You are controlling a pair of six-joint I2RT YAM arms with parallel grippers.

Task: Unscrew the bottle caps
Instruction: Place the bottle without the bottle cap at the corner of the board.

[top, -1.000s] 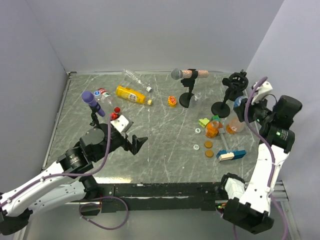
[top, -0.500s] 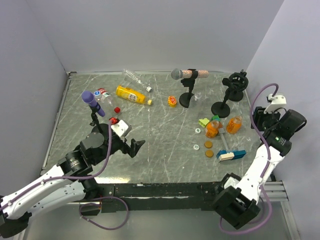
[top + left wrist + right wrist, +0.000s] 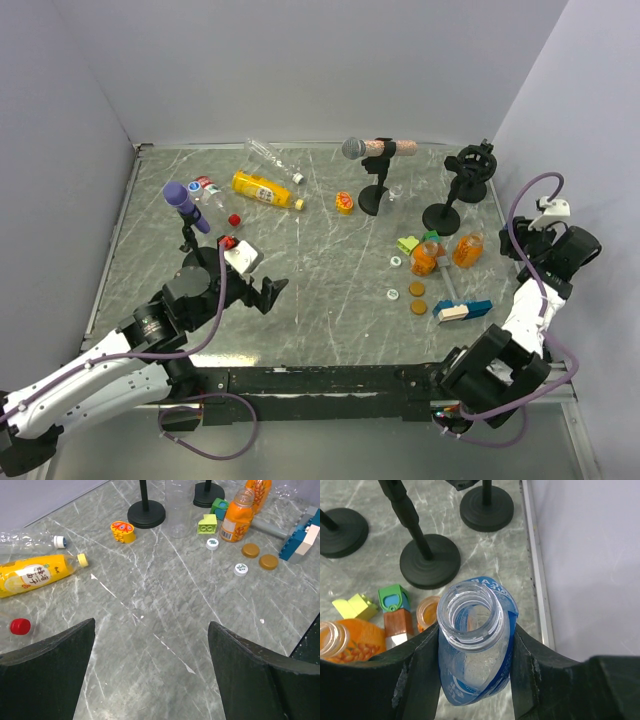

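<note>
Fingers (image 3: 417, 675) of the right claw (image 3: 473, 672) press on both sides of a clear bottle (image 3: 472, 630) with a blue label. We see it clamped there, neck toward the camera, its mouth open with no cap on it. Under it runs the right edge of the table (image 3: 534, 580), with the pale wall just beyond. Beside the bottle stands a stubby orange bottle (image 3: 340, 640), also uncapped, and a second orange one (image 3: 427, 612) shows partly behind a finger. Next to them sit a green block (image 3: 392, 599) and a yellow-green block (image 3: 355, 606). Farther back are the round black bases of the microphone stands (image 3: 430, 560).

The left claw (image 3: 150, 680) hangs over bare table near the front left, its fingers wide apart with nothing between them. Nearest to it we find a red cap (image 3: 20, 626); we cannot tell whether it sits on a bottle or lies loose. Beyond it a yellow bottle (image 3: 30, 575) lies on its side with a pale cap (image 3: 82, 559) still on. Behind that, another clear one (image 3: 25, 537) lies flat with a white cap (image 3: 60, 541). Across the table two brown caps (image 3: 250, 550) lie loose, near a blue and white block (image 3: 300, 535).
</note>
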